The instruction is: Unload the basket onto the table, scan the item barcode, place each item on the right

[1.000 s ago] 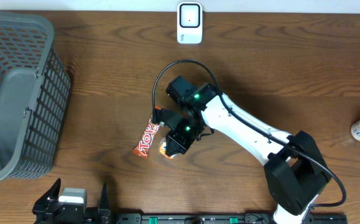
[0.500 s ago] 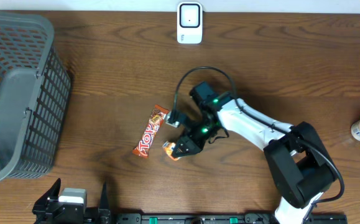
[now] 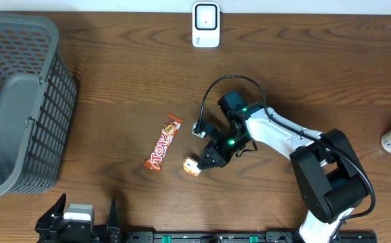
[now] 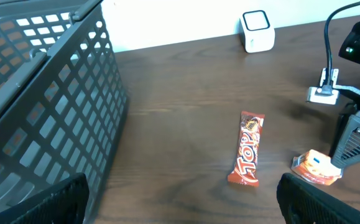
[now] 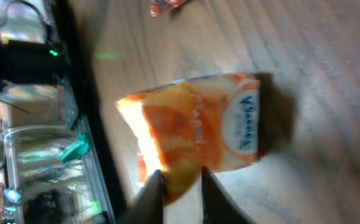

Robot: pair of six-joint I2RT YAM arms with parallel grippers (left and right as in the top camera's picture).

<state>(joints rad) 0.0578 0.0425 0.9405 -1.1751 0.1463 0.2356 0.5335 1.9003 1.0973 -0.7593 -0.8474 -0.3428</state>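
Right gripper (image 5: 180, 196) pinches the small orange plastic packet (image 5: 195, 130) by its edge. Looks light, crinkly, slippery; the flat seam should hold best.

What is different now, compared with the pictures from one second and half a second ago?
The right hand moved to the right, off the candy bar, and the small orange packet shifted slightly right with it; the hand's fingers pinch the packet's edge. The candy bar, basket, white scanner and open left hand stayed in place.
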